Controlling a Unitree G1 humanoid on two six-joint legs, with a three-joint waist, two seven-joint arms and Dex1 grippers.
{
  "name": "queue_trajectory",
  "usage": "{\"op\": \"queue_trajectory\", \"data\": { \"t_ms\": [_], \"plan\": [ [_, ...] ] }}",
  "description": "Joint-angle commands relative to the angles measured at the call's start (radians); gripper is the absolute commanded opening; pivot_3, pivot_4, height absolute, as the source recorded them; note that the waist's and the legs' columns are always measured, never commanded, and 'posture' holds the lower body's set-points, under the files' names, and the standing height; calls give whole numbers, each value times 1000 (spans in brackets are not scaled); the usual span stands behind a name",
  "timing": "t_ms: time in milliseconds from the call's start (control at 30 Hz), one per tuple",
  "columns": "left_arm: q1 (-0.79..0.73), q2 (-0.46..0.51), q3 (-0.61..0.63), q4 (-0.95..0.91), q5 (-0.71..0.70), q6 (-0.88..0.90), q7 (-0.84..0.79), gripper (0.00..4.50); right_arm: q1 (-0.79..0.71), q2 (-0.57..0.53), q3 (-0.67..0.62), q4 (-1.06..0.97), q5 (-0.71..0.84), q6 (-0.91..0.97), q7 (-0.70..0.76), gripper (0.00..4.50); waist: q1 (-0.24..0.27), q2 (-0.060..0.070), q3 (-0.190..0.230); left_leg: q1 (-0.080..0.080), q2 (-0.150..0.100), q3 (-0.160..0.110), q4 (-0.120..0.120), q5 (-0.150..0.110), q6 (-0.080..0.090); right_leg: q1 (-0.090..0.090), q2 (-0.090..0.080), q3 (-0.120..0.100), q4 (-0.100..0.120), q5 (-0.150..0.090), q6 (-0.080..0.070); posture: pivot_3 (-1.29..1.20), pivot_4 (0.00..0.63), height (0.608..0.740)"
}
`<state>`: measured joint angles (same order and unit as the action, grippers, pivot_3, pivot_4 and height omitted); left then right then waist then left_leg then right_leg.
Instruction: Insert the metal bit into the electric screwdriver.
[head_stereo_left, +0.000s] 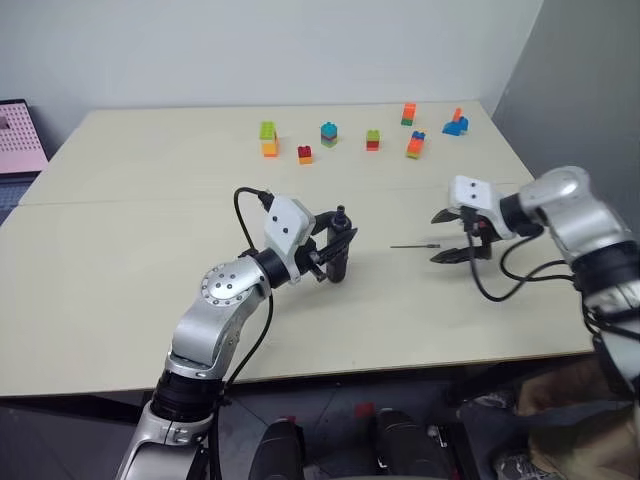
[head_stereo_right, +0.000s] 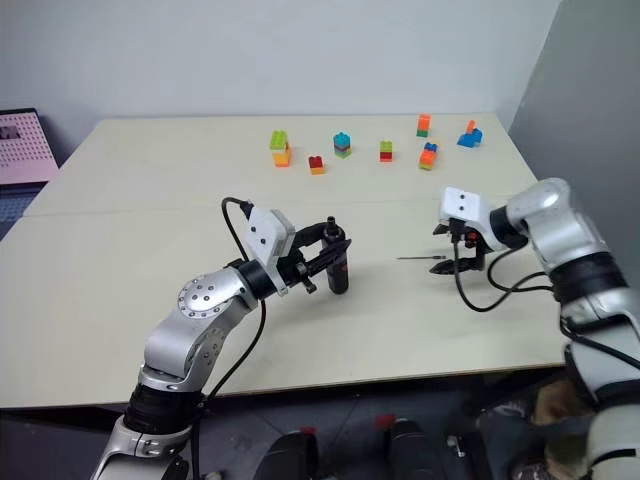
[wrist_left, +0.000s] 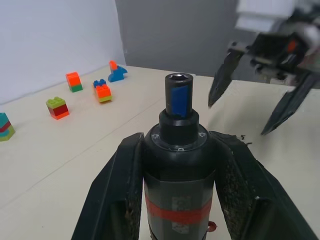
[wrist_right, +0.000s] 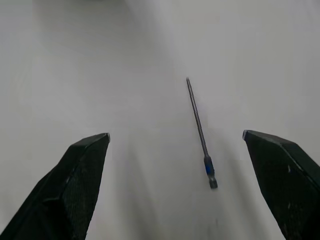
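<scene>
The left end effector (head_stereo_left: 335, 250) sits nearest the camera, its two black fingers clamped on the electric screwdriver (head_stereo_left: 339, 256), which stands roughly upright over the desk (head_stereo_left: 150, 200). In the left wrist view the screwdriver (wrist_left: 178, 165) has a red band around its body and an open socket at the top end (a blue patch shows on the neck just below the socket). To the right, well apart from the screwdriver, the metal bit (head_stereo_left: 414, 245) lies flat on the desk, a thin dark rod. The right end effector (head_stereo_left: 455, 237) hangs just beside the bit's right end, pointing down and toward it, fingers spread wide and holding nothing. In the right wrist view the bit (wrist_right: 200, 131) lies between the two spread fingers (wrist_right: 75, 185), closer to one of them, touching neither; a small blue ring marks its thicker end. Along the far side of the desk stands a loose row of coloured toy bricks (head_stereo_left: 328, 134).
</scene>
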<state>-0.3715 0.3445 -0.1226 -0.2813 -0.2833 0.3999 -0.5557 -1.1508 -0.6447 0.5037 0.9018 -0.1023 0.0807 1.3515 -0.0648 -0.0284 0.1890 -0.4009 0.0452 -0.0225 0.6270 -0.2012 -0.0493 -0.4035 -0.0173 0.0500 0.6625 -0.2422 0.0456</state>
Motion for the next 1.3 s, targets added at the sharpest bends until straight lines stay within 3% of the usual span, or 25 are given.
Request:
{"op": "queue_trajectory", "data": {
  "t_ms": [33, 267, 467, 900, 1133, 1300],
  "plan": [
    [42, 3, -11, 12, 28, 40, 28, 1636, -94, 61, 28, 235, -111, -117, -32, 4500, 2, 0, 0, 0, 0, 0, 0, 0, 0, 0, 0, 0, 0, 0, 0, 0, 150, 740],
    [80, 9, -13, -37, 29, 57, 46, 1636, -164, 175, 18, 418, -218, -114, -146, 4500, 8, 0, 0, -1, 0, 0, 0, 0, 0, 0, 0, 0, 0, 0, 0, 0, 150, 740],
    [95, 12, -18, -56, 37, 60, 59, 1636, -177, 210, -3, 452, -256, -58, -122, 3347, 7, 1, 0, 0, 0, 0, 0, 0, 0, 0, 0, 0, 1, 0, -1, 0, 150, 740],
    [80, 5, -33, -21, 43, 42, 57, 1636, -155, 209, -57, 448, -275, -18, -35, 104, 6, 1, -1, 0, 0, 0, 0, 0, 0, 0, 0, 0, 1, 0, -1, 0, 150, 740],
    [67, 8, -43, 0, 43, 31, 42, 1636, -152, 188, -102, 440, -252, 16, -7, 0, 7, 1, 0, 0, 0, 0, 0, 0, 0, 0, 0, 0, 1, -1, -1, 0, 150, 740],
    [55, 7, -43, 16, 46, 27, 34, 1636, -180, 166, -208, 414, -168, 55, 23, 0, 7, 1, 0, 0, 0, -1, 0, 0, 0, 0, 0, 0, 1, -1, -1, 0, 150, 740]
  ]
}}
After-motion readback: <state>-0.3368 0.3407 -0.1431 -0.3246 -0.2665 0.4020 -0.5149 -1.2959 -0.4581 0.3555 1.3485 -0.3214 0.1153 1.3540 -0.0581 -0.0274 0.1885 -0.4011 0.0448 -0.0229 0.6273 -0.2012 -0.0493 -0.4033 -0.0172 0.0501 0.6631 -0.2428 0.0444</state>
